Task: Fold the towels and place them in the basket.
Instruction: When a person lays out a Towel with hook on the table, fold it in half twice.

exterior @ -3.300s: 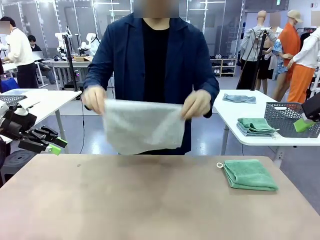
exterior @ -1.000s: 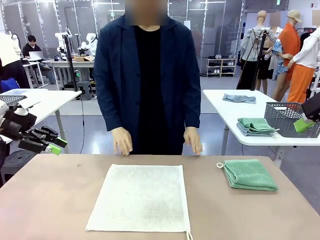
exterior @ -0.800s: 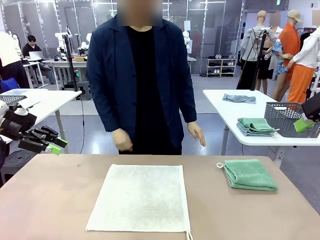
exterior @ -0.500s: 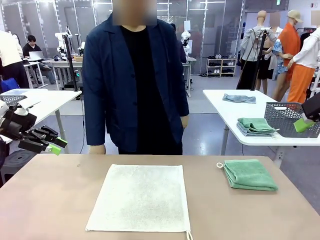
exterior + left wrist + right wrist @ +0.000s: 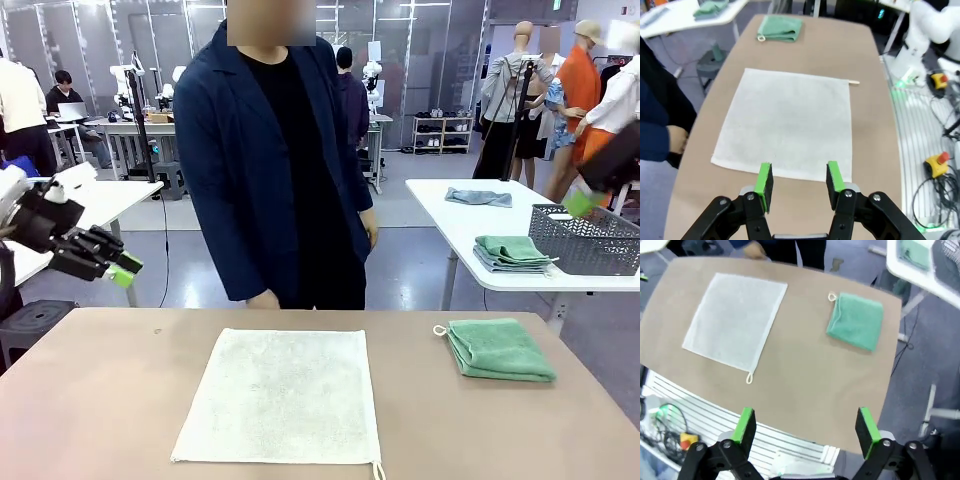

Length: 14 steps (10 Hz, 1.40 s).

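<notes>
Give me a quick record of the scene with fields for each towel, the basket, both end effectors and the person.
cream towel: spread flat, unfolded, middle of the table
green towel: folded, on the table's right part
basket: on the white side table at right, apart from both towels
left end effector: open, empty, in the air at the table's left
right end effector: open, empty, raised high at the right
person: standing at the far edge, touching neither towel

Matte tan-brown tabletop (image 5: 100,400): cream-white terry towel (image 5: 282,395) spread flat at ctr; folded mid-green terry towel (image 5: 497,349) on right, well apart.
</notes>
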Motion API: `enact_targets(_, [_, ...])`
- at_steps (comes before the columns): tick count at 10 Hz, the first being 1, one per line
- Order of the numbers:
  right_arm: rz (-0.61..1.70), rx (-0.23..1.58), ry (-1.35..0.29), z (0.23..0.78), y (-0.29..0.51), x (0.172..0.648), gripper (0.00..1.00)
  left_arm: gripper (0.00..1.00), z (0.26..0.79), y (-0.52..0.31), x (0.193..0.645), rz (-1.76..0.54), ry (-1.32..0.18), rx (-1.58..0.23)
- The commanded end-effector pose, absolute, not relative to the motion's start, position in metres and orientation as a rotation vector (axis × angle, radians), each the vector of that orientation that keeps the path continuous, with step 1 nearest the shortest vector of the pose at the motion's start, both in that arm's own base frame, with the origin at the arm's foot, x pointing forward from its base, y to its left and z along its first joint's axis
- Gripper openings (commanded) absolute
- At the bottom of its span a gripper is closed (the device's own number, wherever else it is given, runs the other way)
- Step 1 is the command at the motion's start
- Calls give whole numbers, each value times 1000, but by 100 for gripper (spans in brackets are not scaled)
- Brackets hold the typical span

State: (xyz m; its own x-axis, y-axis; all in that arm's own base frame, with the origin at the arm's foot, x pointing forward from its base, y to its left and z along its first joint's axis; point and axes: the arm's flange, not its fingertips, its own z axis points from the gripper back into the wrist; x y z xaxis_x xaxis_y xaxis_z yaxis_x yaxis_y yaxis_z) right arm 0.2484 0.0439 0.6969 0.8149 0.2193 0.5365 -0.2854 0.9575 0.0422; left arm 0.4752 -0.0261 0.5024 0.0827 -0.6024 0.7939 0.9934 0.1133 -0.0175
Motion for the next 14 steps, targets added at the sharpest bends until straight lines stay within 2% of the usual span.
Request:
enact_targets(1, [422,11,-575,737,79,279,100,56,528,-56,466,-1344,-669,-600])
enact_targets(3, [644,-90,-578,759,153,292,100,56,563,-100,444,-1341,-587,-492])
enact_targets(5, [885,-182,-560,755,226,303,100,56,587,-133,426,-1356,-482,-374])
enact_targets(6, [997,-227,-530,741,261,306,100,76,597,-147,417,-1386,-421,-317])
enact_targets(7, [1095,-251,-480,726,282,309,100,76,603,-155,412,-1415,-392,-273])
enact_targets(8, [1185,-255,-440,709,294,311,100,96,607,-163,405,-1431,-374,-231])
enact_targets(9, [1258,-231,-390,692,300,314,100,78,611,-167,397,-1445,-357,-194])
enact_targets(10, [1334,-206,-362,677,301,317,100,100,616,-173,388,-1464,-342,-165])
enact_targets(12, [1510,-120,-295,646,298,326,100,100,622,-182,371,-1493,-288,-131])
enact_targets(14, [1582,-76,-263,622,303,335,100,100,622,-191,361,-1504,-255,-93])
